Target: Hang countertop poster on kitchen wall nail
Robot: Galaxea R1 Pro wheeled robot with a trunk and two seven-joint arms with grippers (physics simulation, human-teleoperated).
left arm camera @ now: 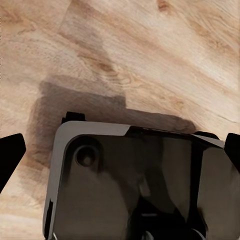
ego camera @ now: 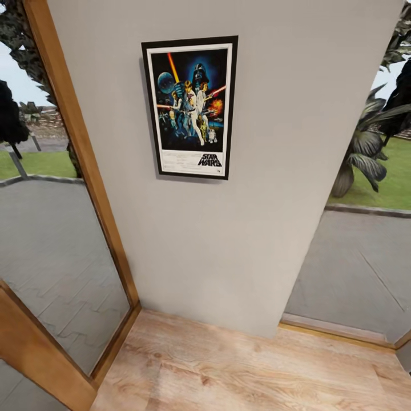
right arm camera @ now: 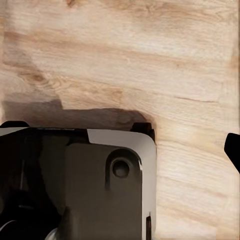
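Jaws of both grippers stand spread, dark fingertips (left arm camera: 11,152) at the wrist views' edges, nothing between them. At twelve o'clock in the head view, the upright black-framed Star Wars poster (ego camera: 190,107) hangs flat on the plain light grey wall (ego camera: 240,217), above the pale wooden plank floor (ego camera: 245,371).
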